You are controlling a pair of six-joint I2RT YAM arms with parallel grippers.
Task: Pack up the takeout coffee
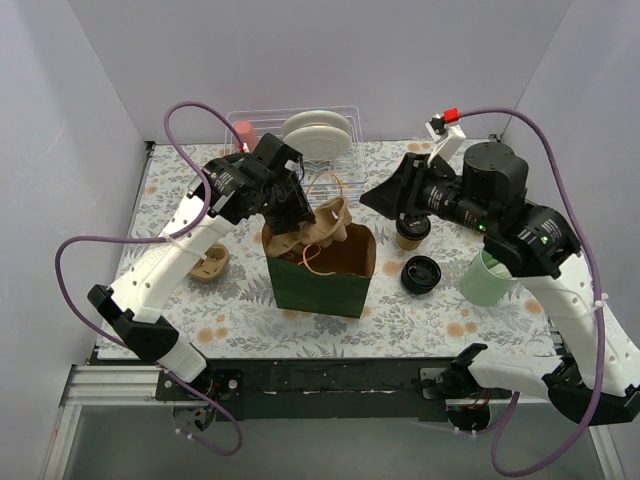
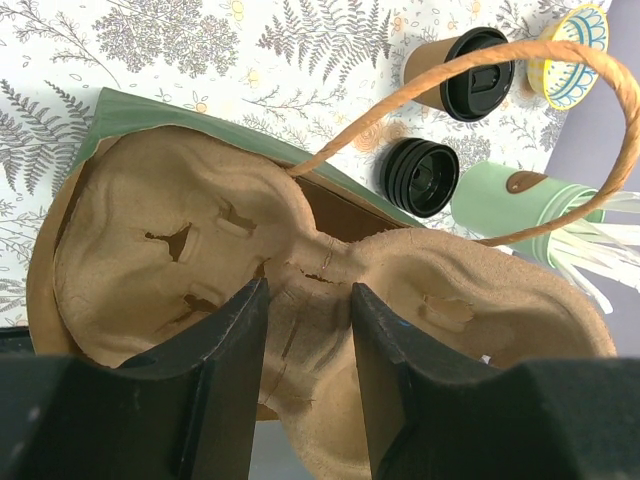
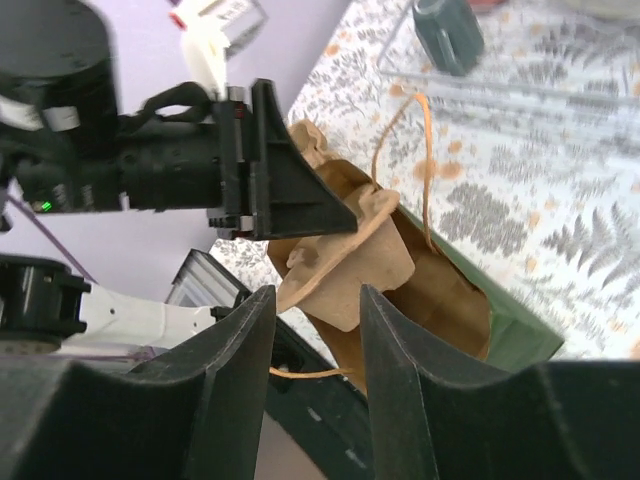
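The takeout coffee (image 1: 410, 234), a brown paper cup with a black lid, stands on the table right of the green paper bag (image 1: 320, 280), partly under my right arm. It also shows in the left wrist view (image 2: 463, 72). My left gripper (image 1: 300, 214) is shut on the middle ridge of a brown pulp cup carrier (image 2: 190, 250), held tilted in the bag's open mouth (image 2: 140, 112). My right gripper (image 1: 374, 198) is open and empty, in the air right of the bag and above the coffee. Through its jaws (image 3: 315, 330) I see the bag (image 3: 455, 305) and the carrier (image 3: 355, 260).
A loose black lid (image 1: 421, 274) and light green cups (image 1: 487, 277) lie right of the bag. A second pulp carrier (image 1: 211, 264) lies to its left. A wire dish rack (image 1: 350, 120) with plates and a pink cup (image 1: 243, 132) stands at the back. The bag's paper handles (image 2: 590, 150) stick up.
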